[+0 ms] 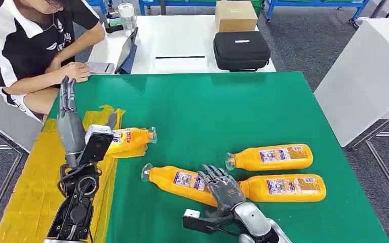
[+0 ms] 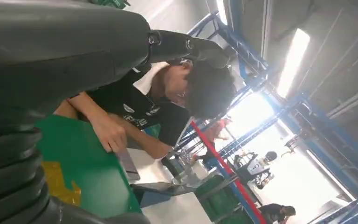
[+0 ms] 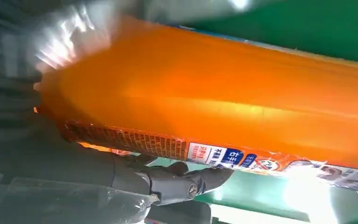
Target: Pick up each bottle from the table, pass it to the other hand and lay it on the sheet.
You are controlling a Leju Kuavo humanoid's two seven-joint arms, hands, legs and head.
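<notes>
Several orange bottles with clear caps lie on the green table [image 1: 223, 106]. One bottle [image 1: 131, 139] rests on the yellow sheet [image 1: 25, 187] at the table's left edge. Beside it my left hand [image 1: 68, 109] stands raised with straight fingers and holds nothing; its grey cover [image 2: 51, 56] shows in the left wrist view. My right hand [image 1: 224, 188] is open at the base end of the near bottle [image 1: 174, 178], fingers over the top. In the right wrist view that bottle [image 3: 223, 93] is very close, with the thumb [image 3: 182, 182] against its side. Two more bottles [image 1: 273, 157] [image 1: 288, 187] lie to the right.
A person [image 1: 25, 45] sits at the far left corner, a hand by a phone [image 1: 100, 68] and a tablet [image 1: 126, 50]. On the white table [image 1: 182, 40] behind stand a black case [image 1: 241, 50] and a cardboard box [image 1: 235, 15]. Another white table [image 1: 370, 76] stands at the right.
</notes>
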